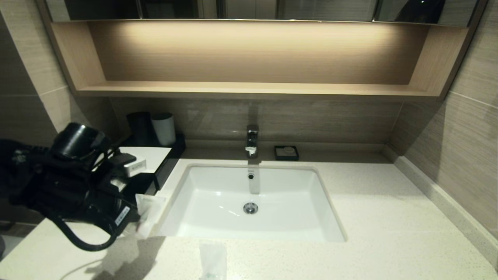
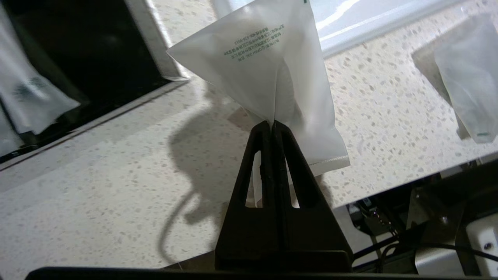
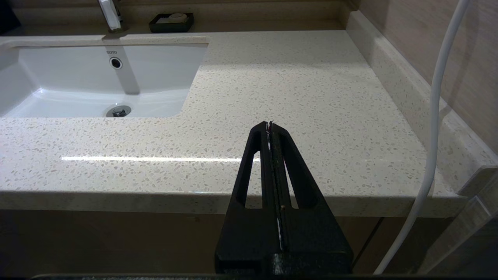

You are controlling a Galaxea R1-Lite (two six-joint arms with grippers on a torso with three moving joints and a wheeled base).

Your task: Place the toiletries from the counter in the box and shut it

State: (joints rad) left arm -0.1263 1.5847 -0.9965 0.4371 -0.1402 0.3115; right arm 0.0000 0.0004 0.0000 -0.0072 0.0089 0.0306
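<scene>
My left gripper [image 2: 271,123] is shut on the edge of a flat translucent sachet [image 2: 268,66] with green print and holds it above the counter [image 2: 116,163], beside the open drawer [image 2: 89,46] of the black box. In the head view this sachet [image 1: 149,212] hangs left of the sink, in front of the box's white top panel [image 1: 155,154]. A clear-wrapped item [image 2: 35,101] lies in the drawer. A second sachet [image 1: 213,258] lies on the counter's front edge; it also shows in the left wrist view [image 2: 470,77]. My right gripper [image 3: 269,124] is shut and empty off the counter's front right.
A white sink basin [image 1: 253,202] with a chrome tap [image 1: 252,140] sits mid-counter. A small black soap dish [image 1: 286,152] stands behind it. A black cup [image 1: 140,126] and a pale grey cup [image 1: 163,128] stand behind the box. A tan shelf [image 1: 249,88] hangs above.
</scene>
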